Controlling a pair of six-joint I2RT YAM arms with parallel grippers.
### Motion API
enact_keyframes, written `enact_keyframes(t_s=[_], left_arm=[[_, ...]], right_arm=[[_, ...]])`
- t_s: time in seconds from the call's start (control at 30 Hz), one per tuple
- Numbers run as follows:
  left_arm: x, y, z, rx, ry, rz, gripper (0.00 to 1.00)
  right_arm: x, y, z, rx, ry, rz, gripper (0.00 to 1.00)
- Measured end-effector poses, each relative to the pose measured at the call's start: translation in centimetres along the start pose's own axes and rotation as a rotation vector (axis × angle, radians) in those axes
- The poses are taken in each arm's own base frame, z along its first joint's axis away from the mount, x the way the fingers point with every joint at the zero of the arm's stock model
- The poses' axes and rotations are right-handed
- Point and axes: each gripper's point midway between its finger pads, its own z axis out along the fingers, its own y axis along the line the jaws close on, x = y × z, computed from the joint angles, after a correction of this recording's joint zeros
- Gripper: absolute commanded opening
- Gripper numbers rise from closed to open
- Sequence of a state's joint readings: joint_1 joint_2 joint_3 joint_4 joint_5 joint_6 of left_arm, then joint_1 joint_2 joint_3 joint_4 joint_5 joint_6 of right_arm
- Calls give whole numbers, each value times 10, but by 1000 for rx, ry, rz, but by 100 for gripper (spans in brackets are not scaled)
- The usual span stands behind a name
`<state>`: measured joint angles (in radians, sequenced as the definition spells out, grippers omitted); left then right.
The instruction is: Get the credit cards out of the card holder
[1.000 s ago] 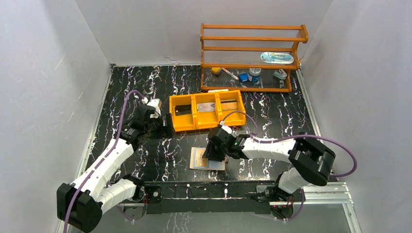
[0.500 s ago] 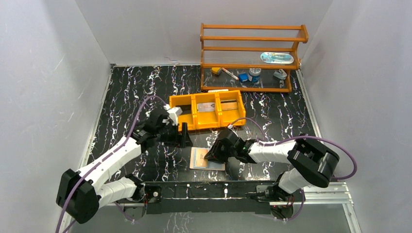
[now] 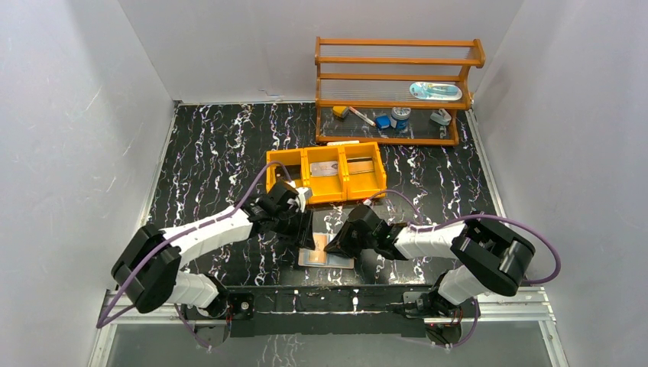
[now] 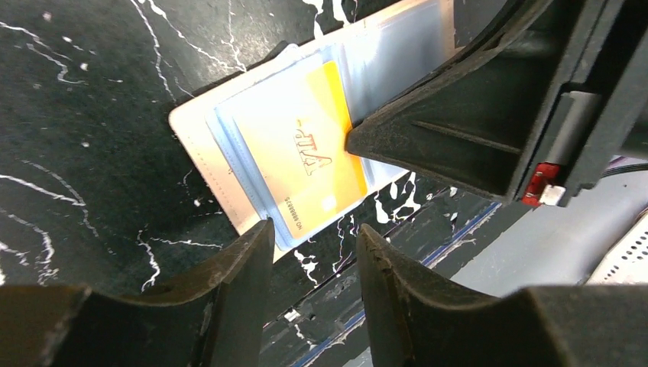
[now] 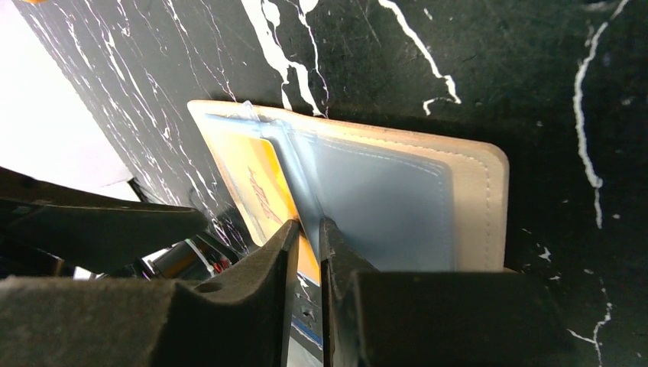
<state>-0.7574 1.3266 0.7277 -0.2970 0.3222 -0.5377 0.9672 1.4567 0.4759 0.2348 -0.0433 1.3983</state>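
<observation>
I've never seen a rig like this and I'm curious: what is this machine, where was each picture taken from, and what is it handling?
These are two robot arms bolted at the near edge of a black marbled table. One picture looks down from above. The other two come from a small camera on each wrist, so the dark shapes at the bottom are that arm's own fingers. On the table lies an open card holder with an orange credit card in a clear sleeve. The left arm's fingers hover apart over it. The right arm's fingers are nearly together at the card's edge, but a firm grip can't be confirmed. Behind sit an orange tray and a wooden shelf.
</observation>
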Motion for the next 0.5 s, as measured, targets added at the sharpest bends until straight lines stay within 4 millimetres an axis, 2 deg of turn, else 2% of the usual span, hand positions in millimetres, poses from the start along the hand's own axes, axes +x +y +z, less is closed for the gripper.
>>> enact_keyframes(t_s=[0.27,0.4,0.5], left_arm=[[14,3,18,-37,64,-18,32],[17,12,26,-74,81,-40,21],[19,16,31,-92,90,-60,20]], right_arm=[[0,0,0,-10,6,19,24],[0,1,0,-16,11,22,20],[1,1,0,-19,18,18,20]])
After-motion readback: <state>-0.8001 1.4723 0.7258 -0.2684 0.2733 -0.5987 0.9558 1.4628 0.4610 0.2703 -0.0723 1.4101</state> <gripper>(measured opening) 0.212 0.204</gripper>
